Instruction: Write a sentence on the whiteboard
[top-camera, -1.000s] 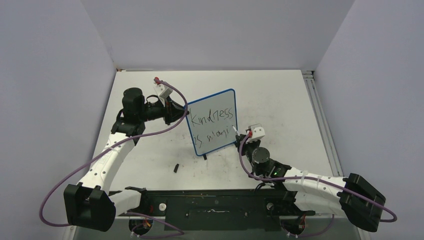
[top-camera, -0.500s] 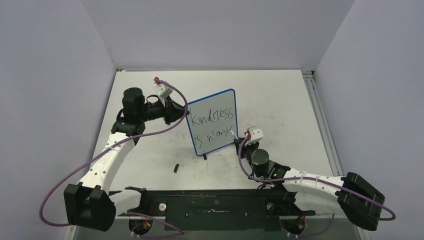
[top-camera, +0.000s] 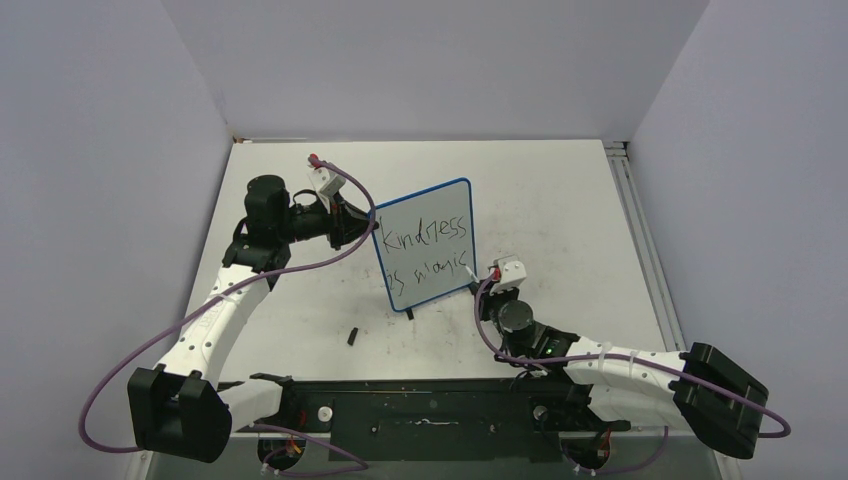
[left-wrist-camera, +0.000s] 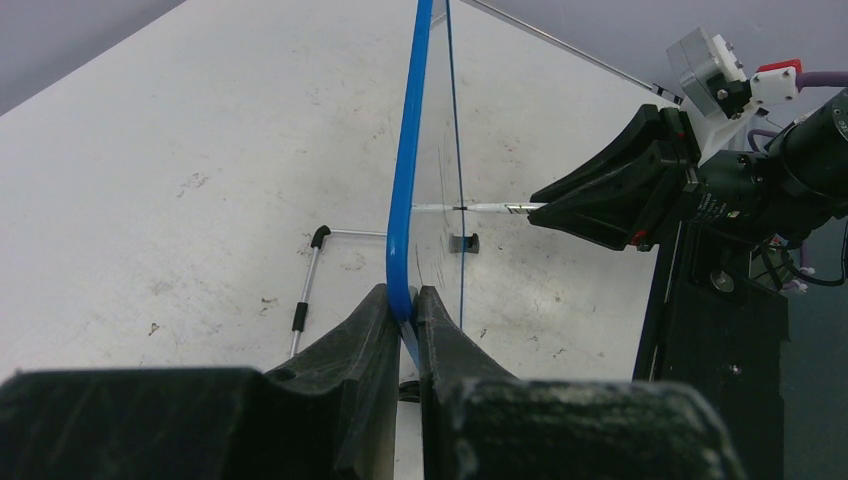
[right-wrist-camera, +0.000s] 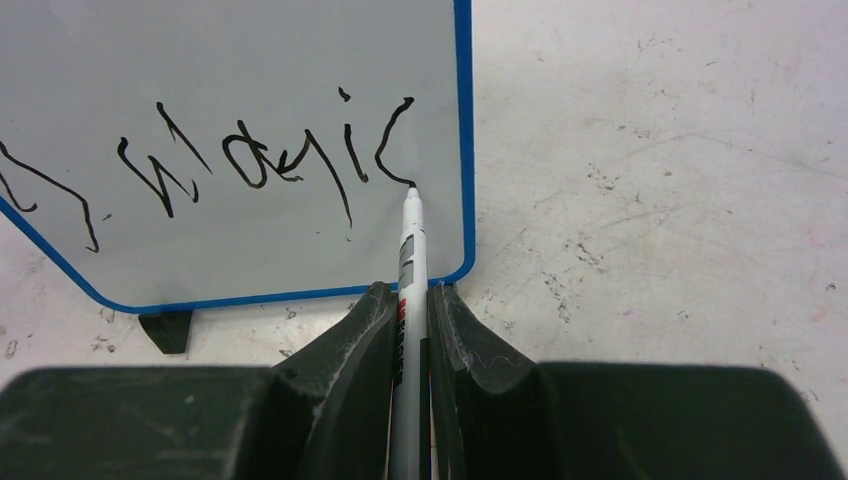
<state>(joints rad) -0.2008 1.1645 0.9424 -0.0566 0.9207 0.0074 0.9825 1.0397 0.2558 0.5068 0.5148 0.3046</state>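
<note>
A small blue-framed whiteboard (top-camera: 425, 245) stands upright near the middle of a white surface (top-camera: 560, 190), between two robot arms. The left jaws are pinched shut on the board's left edge, steadying it. The right jaws are closed around a white marker (right-wrist-camera: 410, 262), whose tip rests at the foot of the last letter. The sentence (top-camera: 427, 232), in black handwriting on two lines, reads "Kindness is magic". The writing looks complete; probably only lifting the marker away and letting go of the board remain.
</note>
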